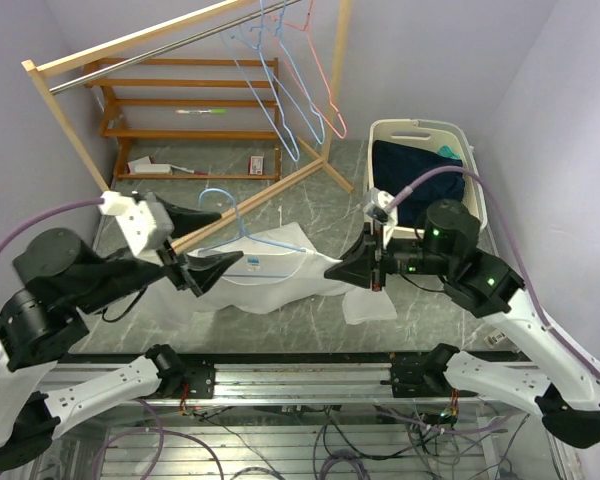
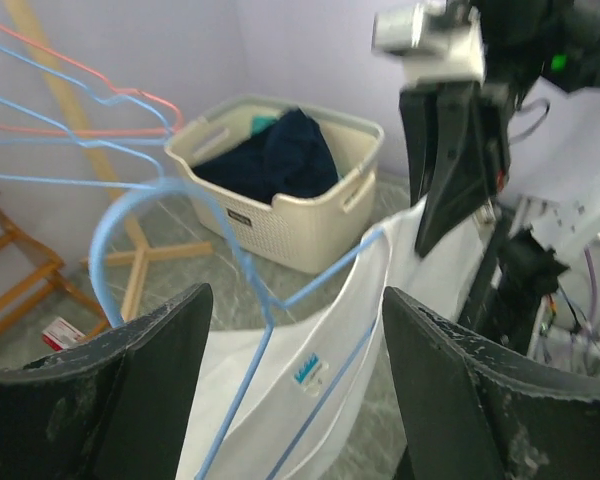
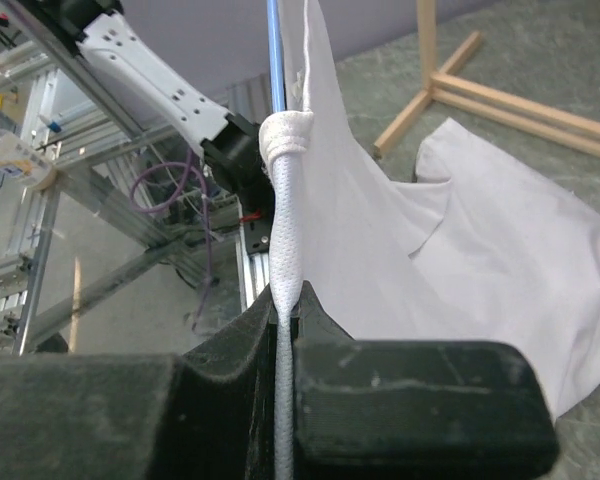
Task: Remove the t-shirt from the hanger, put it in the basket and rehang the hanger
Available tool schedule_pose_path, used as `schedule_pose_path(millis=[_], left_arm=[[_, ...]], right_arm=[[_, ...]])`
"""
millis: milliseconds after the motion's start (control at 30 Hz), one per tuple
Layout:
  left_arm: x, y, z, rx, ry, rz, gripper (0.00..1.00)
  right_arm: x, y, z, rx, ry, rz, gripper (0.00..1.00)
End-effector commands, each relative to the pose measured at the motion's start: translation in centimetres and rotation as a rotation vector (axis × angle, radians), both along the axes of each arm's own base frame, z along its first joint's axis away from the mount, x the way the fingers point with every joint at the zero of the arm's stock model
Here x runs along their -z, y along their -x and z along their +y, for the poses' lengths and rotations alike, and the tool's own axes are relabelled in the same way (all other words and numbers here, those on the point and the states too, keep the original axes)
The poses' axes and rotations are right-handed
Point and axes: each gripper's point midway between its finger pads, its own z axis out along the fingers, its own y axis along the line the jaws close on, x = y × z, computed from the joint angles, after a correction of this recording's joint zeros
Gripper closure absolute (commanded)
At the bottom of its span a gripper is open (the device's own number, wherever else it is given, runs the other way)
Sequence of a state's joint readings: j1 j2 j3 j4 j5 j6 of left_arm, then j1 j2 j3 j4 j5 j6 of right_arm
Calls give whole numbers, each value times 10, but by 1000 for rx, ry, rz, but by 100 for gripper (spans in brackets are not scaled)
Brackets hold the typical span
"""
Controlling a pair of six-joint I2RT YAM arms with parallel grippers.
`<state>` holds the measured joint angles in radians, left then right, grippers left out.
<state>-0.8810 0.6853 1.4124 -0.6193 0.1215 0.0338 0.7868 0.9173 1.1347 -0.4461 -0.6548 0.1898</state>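
Note:
A white t-shirt (image 1: 280, 285) lies partly spread on the grey table, with a blue wire hanger (image 1: 221, 194) still inside its neck. My left gripper (image 1: 228, 237) is open, its fingers either side of the hanger's neck and the collar. In the left wrist view the hanger (image 2: 242, 285) and the t-shirt (image 2: 280, 440) with its blue label lie between the open fingers (image 2: 130, 390). My right gripper (image 1: 332, 270) is shut on the t-shirt's right shoulder. The right wrist view shows bunched white fabric (image 3: 283, 230) pinched in the jaws beside the hanger's blue wire (image 3: 273, 50).
A cream laundry basket (image 1: 467, 150) holding dark clothes stands at the back right. A wooden clothes rack (image 1: 65, 110) with a metal rail carries blue and pink hangers (image 1: 310, 90) at the back. One of its legs (image 1: 270, 195) runs across the table behind the shirt.

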Motion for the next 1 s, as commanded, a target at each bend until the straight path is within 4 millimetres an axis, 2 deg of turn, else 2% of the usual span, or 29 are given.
schedule_pose_path(millis=[0, 167, 433, 600, 767, 900, 967], left_arm=[[23, 17, -19, 150, -86, 33, 21], [34, 21, -25, 189, -86, 52, 21], [39, 21, -37, 232, -100, 57, 22], [49, 15, -45, 238, -134, 75, 23], [49, 13, -52, 255, -129, 66, 24], [46, 13, -59, 280, -126, 64, 32], [45, 14, -62, 299, -128, 65, 47]], right_arm=[[-40, 19, -11, -31, -113, -79, 100], [-43, 21, -15, -24, -115, -90, 100], [-38, 26, -11, -65, -116, -76, 100], [-43, 36, -15, -101, -137, -83, 100], [-47, 47, -18, -148, -152, -81, 100], [-44, 49, -18, -151, -148, -74, 100], [-40, 47, -18, -143, -139, -71, 100]])
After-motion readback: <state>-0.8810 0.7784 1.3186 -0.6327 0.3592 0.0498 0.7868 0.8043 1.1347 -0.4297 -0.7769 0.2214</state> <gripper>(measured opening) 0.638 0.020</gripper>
